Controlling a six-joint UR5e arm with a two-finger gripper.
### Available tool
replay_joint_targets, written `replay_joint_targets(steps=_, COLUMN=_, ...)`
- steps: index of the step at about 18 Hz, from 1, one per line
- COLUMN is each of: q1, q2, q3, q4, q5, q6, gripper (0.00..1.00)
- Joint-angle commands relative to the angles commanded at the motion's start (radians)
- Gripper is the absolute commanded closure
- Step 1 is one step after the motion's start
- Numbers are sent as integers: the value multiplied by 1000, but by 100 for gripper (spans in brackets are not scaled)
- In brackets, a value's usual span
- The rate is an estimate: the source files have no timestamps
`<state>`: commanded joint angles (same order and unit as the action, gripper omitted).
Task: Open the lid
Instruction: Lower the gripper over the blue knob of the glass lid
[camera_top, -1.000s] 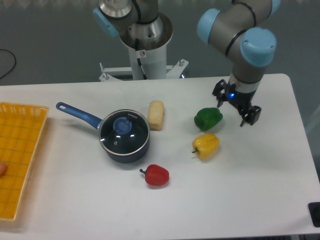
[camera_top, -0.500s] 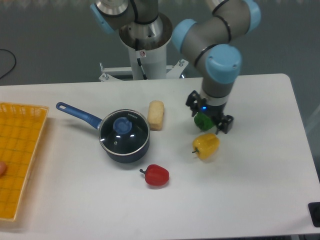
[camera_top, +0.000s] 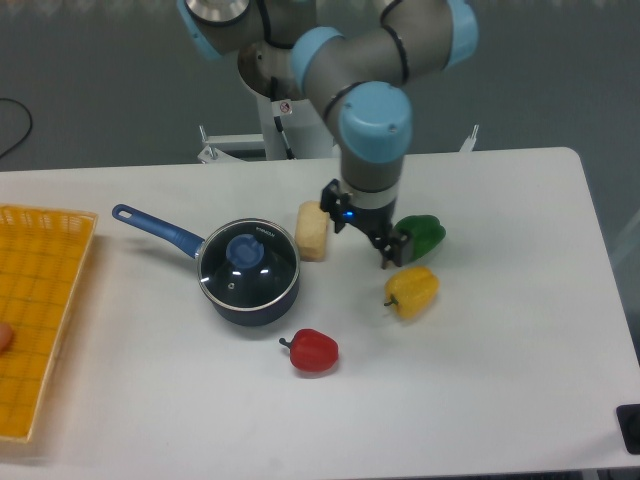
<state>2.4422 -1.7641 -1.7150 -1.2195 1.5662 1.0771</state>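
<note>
— Glass, is it? How do you expect the lid (camera_top: 249, 265) to handle?

— Rigid and breakable, I judge. It is a clear disc with a thin metal rim, sitting flat on the dark blue saucepan (camera_top: 250, 290) left of centre on the bench (camera_top: 500, 400). It looks light enough for one grip, but the pane is smooth and would slip.

— So where do you take hold?

— On the blue knob (camera_top: 245, 250) at its centre. It stands proud of the glass and gives my fingers two sides to close on. The rim is too thin and lies against the pan.

— And your end effector?

— My end effector (camera_top: 362, 232) hangs above the bench between the pale bread roll (camera_top: 312, 230) and the green pepper (camera_top: 420, 235), well apart from the lid. Its fingers are spread and grip nothing.

— Anything in the way?

— The roll lies just beside the pan's right edge, so I would come down from above. The yellow pepper (camera_top: 412, 291) and red pepper (camera_top: 314, 350) sit clear of that path. I would lift straight up, since a tilted lid could catch the pan and drag it.
</note>
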Motion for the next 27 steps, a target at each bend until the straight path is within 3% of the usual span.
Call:
replay_joint_targets(steps=11, q1=-170, q2=9, q3=-54, q4=9, q5=0, q6=-219, gripper=0)
replay_joint_targets(steps=18, q1=-218, q2=15, q3=-74, q4=14, q5=0, q6=-266, gripper=0)
replay_joint_targets(steps=27, q1=-256, q2=-17, q3=-75, q4=29, q5=37, q6=-283, gripper=0)
